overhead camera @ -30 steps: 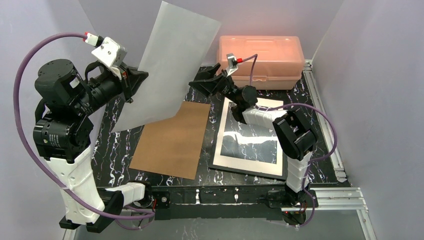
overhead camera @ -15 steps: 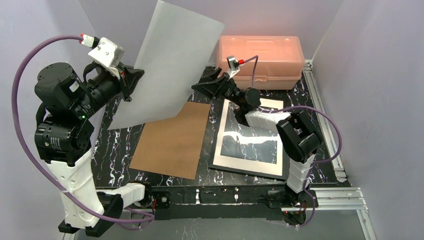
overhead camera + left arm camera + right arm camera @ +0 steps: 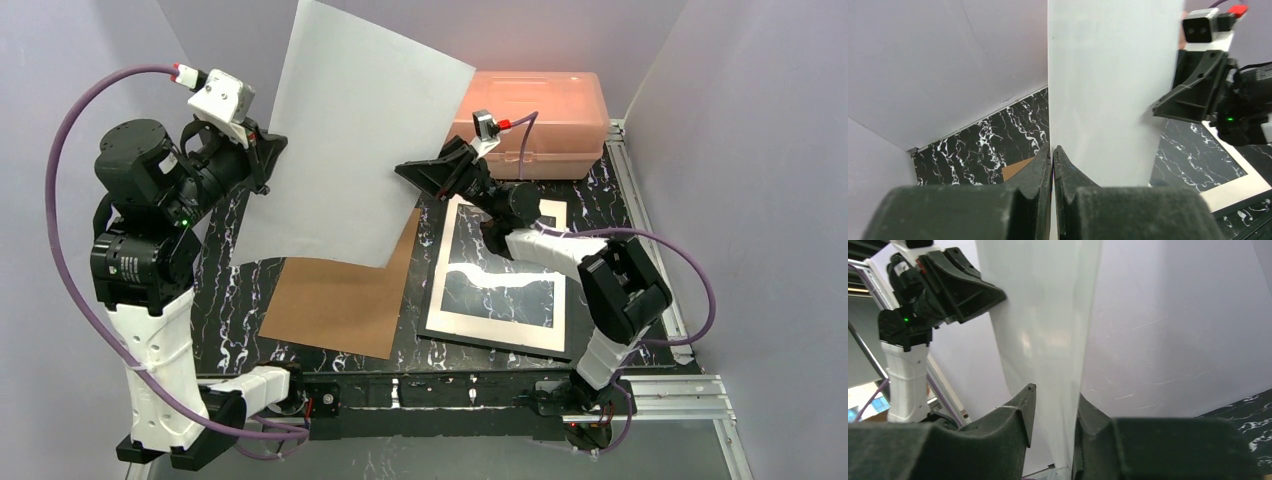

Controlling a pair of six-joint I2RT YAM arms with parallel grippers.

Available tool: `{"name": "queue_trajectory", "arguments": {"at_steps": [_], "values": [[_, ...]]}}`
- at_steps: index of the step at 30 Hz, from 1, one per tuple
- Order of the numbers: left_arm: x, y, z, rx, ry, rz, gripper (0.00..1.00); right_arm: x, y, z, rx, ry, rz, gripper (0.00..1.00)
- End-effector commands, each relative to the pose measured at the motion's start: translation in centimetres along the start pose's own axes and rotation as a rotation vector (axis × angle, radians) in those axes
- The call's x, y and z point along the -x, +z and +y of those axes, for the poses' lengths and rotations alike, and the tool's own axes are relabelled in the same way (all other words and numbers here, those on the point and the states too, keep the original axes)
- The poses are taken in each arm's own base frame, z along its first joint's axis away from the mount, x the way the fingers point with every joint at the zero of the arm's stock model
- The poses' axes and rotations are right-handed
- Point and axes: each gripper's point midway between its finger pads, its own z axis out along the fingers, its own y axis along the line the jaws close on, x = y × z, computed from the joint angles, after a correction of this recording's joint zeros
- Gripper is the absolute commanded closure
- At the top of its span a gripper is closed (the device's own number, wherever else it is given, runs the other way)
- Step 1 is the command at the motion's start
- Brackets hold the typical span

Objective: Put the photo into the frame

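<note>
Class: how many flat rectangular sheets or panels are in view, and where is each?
3: the photo held up in the left gripper; the brown board flat on the table; the frame flat beside it.

Soft, even overhead light; the top view is sharp, the wrist views soft up close.
The glass of the frame [image 3: 500, 300] mirrors a bright white streak, and the lid of the pink box [image 3: 535, 105] glows washed-out. The white back of the photo [image 3: 1048, 315] carries a pale sheen. Nearest the lens the dark fingers [image 3: 1013, 205] blur and look grainy. Shadows on the table [image 3: 230, 300] are faint.
</note>
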Motion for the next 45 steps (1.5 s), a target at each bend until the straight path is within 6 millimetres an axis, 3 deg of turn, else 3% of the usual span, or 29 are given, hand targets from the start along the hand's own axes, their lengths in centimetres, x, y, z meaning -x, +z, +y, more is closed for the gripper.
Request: {"name": "queue_trajectory", "arguments": {"at_steps": [1,3,5,10,11,13,16,17,20,29,32,38,45], "values": [[0.2,-0.2,0.6,0.037,0.034,-0.024,1.00,3.7,-0.8,7.7,0.234,-0.164,-0.126,0.72],[0.0,0.0,0.8,0.043,0.029,-0.020,1.00,3.7,-1.1,7.7,0.209,-0.151,-0.124,0.80],[-0.2,0.2,0.9,0.049,0.018,-0.013,1.00,3.4,-1.2,7.3,0.160,-0.117,-0.101,0.97],[-2.6,1.5,1.2,0.056,-0.045,0.064,1.00,2.9,-2.0,6.9,0.009,-0.108,-0.033,0.99],[-3.6,1.9,1.0,0.038,-0.062,0.098,0.96,2.9,-2.1,6.8,-0.030,-0.113,-0.013,0.99],[-5.7,2.8,0.4,-0.007,-0.099,0.175,0.63,1.7,-2.7,4.5,-0.201,-0.075,0.089,0.99],[-9.6,4.0,-0.4,-0.063,-0.158,0.328,0.30,0.7,-4.3,2.5,-0.433,-0.052,0.239,0.99],[-11.0,4.3,-0.5,-0.075,-0.179,0.381,0.20,0.6,-5.1,2.0,-0.509,-0.042,0.284,0.99],[-15.1,5.0,-0.9,-0.103,-0.213,0.512,0.03,-0.6,-8.5,1.1,-0.720,0.005,0.457,0.99],[-22.2,6.2,-1.0,-0.148,-0.169,0.639,0.02,-1.5,-24.1,-2.0,-1.270,0.189,0.724,0.99],[-23.6,6.1,-1.0,-0.157,-0.151,0.669,0.02,-1.5,-28.0,-2.4,-1.376,0.187,0.773,0.99],[-24.3,5.6,-1.8,-0.197,-0.147,0.680,0.02,-1.4,-32.2,-3.7,-1.507,0.161,0.885,0.99],[-24.2,5.0,-2.3,-0.224,-0.139,0.668,0.02,0.6,-33.3,-5.1,-1.579,0.057,0.956,0.99]]}}
